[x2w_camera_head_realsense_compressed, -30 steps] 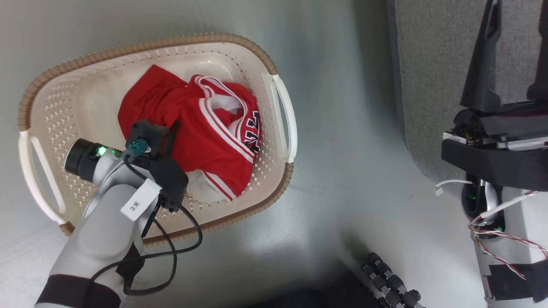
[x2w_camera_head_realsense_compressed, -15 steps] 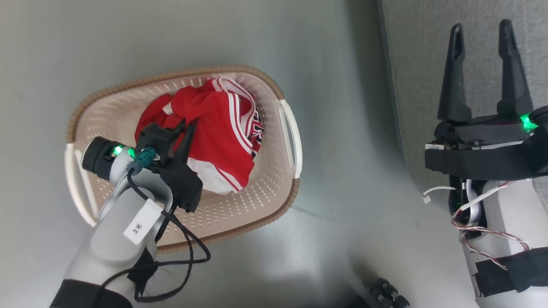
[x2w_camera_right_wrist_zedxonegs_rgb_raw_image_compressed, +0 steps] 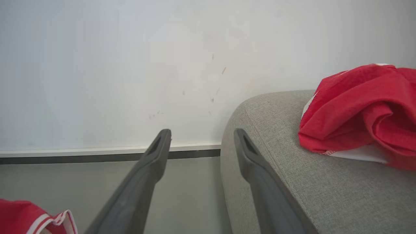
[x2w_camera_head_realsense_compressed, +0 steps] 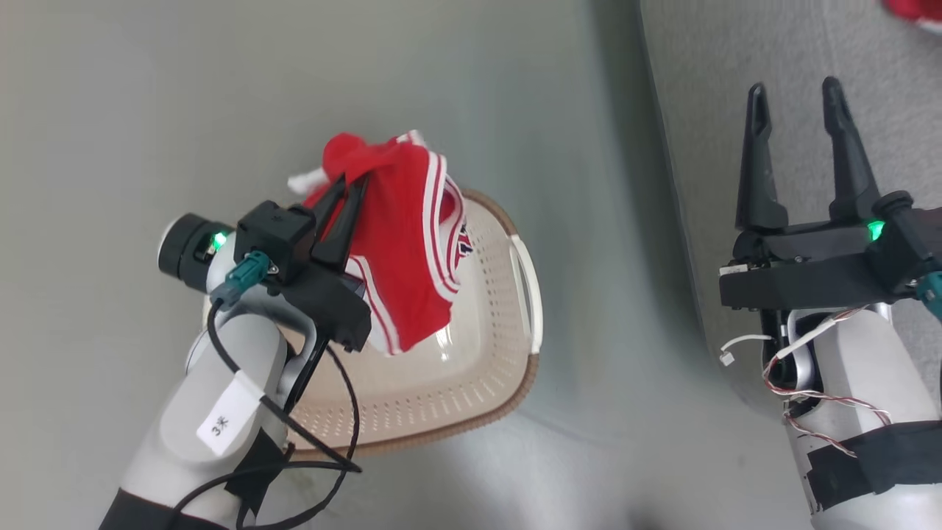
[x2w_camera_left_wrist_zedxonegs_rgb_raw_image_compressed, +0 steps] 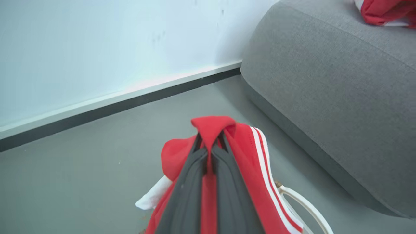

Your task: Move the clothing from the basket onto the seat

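The left claw, clamped on the clothing, has raised it out of the basket. The right claw, spread wide, holds nothing. Transfer to the seat comes next.

A bright red garment with white stripe trim is hanging in a bunched fold from the left gripper, whose jaws are pinching its top edge. A patch of dark lettering is showing on one side. The garment is dangling over an oval cream basket with small holes, a brown rim and white handles, which is sitting on the grey floor. A grey woven sofa is standing near the basket, and a second red garment is lying crumpled on it.
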You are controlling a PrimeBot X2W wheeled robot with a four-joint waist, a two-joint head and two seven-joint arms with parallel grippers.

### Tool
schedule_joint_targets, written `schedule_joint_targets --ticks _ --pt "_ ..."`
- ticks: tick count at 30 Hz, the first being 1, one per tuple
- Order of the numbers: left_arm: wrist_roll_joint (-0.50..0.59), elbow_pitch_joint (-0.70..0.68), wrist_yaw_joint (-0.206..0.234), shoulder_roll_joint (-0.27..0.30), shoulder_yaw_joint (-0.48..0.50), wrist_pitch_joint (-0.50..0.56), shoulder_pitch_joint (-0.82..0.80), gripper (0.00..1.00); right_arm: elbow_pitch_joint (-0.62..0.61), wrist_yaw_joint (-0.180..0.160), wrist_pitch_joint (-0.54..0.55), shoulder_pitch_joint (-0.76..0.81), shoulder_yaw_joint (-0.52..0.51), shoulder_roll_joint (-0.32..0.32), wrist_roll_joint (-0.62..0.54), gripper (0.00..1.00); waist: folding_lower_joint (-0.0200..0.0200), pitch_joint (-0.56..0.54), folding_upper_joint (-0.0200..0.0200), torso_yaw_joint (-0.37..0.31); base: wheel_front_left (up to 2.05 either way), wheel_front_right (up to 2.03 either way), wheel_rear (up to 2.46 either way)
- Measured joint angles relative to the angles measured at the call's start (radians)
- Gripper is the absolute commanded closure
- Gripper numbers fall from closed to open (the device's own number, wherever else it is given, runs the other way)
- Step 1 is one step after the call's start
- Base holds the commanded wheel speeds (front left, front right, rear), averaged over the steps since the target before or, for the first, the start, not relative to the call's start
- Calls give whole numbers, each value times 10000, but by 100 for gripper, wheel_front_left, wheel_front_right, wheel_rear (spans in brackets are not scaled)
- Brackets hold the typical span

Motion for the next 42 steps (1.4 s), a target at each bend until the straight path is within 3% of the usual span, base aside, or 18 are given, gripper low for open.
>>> schedule_joint_targets --ticks 15,26,35,42 --pt "-518 -1616 -71 368 61 -2 368 100 1524 456 0 151 284 100 4 0 -1 -2264 0 449 0 0 0" --pt "-692 -1565 -71 337 -75 -2 671 100 2731 1062 2 343 978 203 -2 0 0 -3933 -1 502 0 0 0" --pt "-972 -1083 -71 219 -257 -2 1046 100 3611 1409 2 728 1862 420 94 0 -1 -5285 -1 511 0 0 0" --pt "-1028 -1193 -71 29 -389 17 1538 100 3636 1549 4 1523 2698 522 504 0 -1 -6215 -1 519 0 0 0"
